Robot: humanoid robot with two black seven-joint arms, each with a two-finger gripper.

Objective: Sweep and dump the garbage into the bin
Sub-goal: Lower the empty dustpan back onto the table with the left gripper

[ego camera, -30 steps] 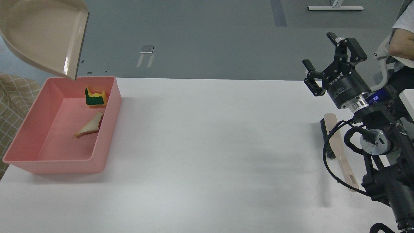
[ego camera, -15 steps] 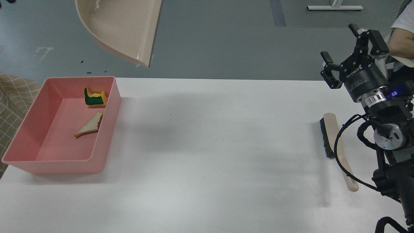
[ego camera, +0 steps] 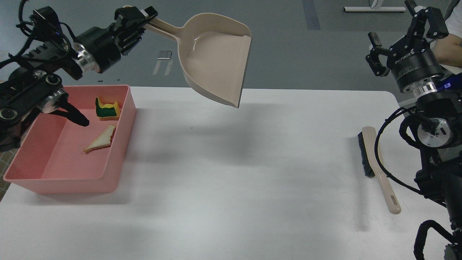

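The pink bin [ego camera: 119,169] stands on the table's left side. Inside it lie the bread slice [ego camera: 101,143] and the yellow sponge piece with green backing [ego camera: 107,109]. My left gripper [ego camera: 139,16] is shut on the handle of the beige dustpan [ego camera: 216,61], which hangs in the air over the table's far edge, right of the bin, mouth tilted down to the right. My right gripper [ego camera: 399,30] is open and empty, raised at the far right above the table's corner.
A beige-handled brush [ego camera: 375,162] with black bristles lies on the white table [ego camera: 234,187] at the right, below my right arm. A person's arm shows at the top right edge. A checked cloth lies left of the bin at the left edge.
The left arm swung the dustpan right, from above the bin to over the table's far edge, and the arm came into view. The right gripper rose and drew back to the right.
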